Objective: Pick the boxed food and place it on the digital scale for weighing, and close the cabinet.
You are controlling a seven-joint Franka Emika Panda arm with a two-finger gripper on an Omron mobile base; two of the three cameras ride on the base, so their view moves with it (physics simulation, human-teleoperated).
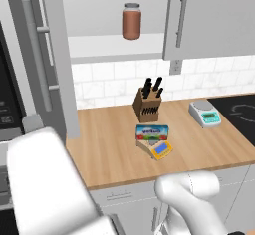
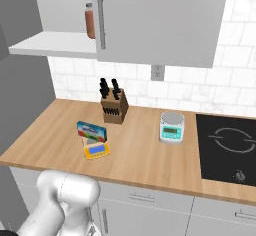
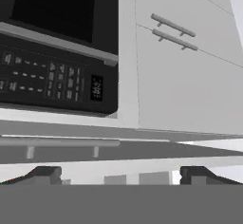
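Spread fingers (image 3: 121, 175) idle; I judge the blue-and-white boxed food carton (image 1: 152, 132), on the tan scale (image 1: 160, 150), light, stiff—pinch its flat faces.

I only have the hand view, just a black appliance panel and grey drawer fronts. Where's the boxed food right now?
Observer: The boxed food sits on the digital scale, behind its blue display, mid-counter.
Operator: So what about the cabinet?
Observer: The cabinet is half open: its left door is swung out towards the base, the right one is shut.
Operator: Anything inside that the door could hit?
Observer: A brown jar stands upright on the white shelf, set back from the front edge, so it probably won't be hit.
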